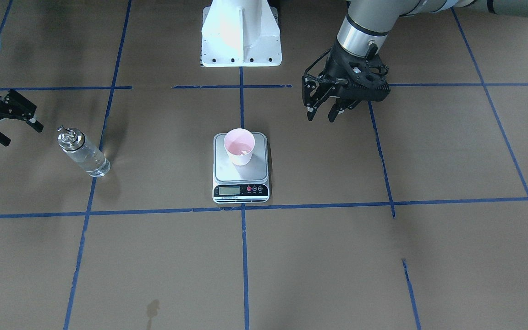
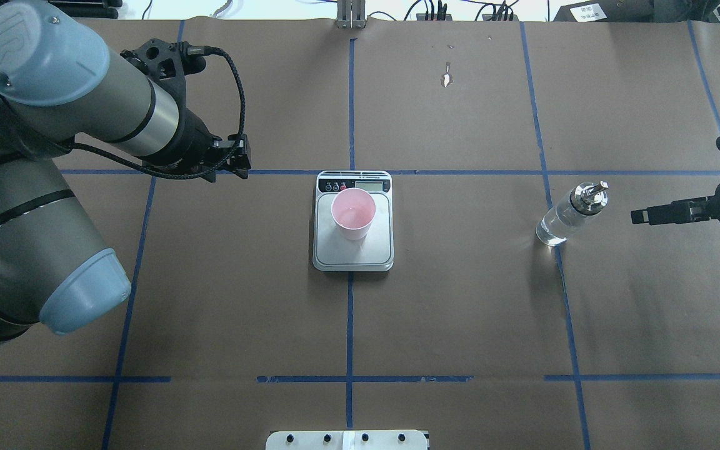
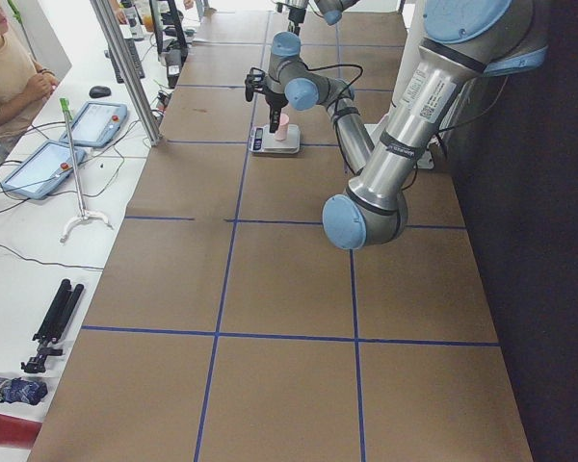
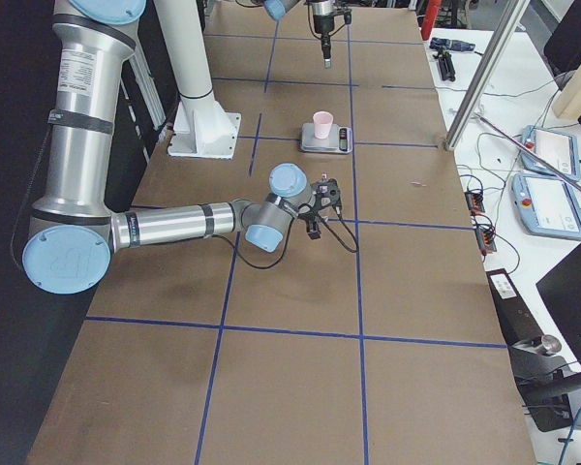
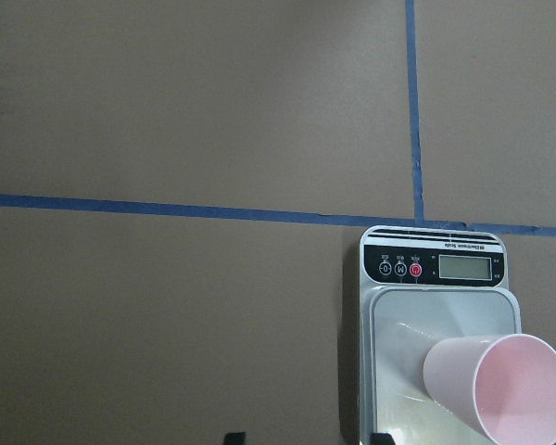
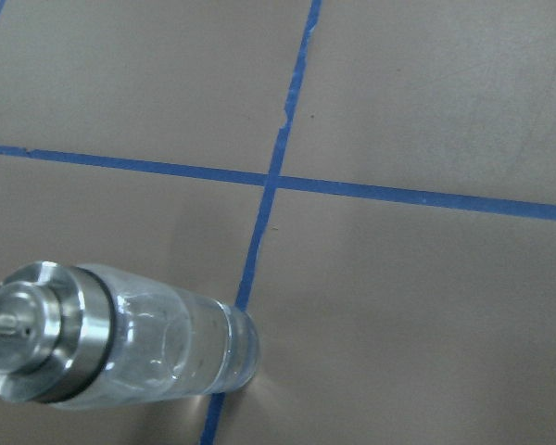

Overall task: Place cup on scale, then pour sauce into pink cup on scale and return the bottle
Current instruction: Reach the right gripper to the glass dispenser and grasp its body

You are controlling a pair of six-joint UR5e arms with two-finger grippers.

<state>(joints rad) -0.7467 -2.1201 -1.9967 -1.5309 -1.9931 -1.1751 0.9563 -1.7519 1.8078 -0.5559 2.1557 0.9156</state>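
2 silver-grey arms with pale-blue joint caps.

Clipped edges, tiny details

The front view's edge cuts the right gripper off from its wrist. The left wrist view crops the scale at the bottom and shows only the fingertips of the left gripper. The right wrist view crops the bottle, so its spout is lost. The display cannot be read. In the left side view the cup is tiny and half hidden.
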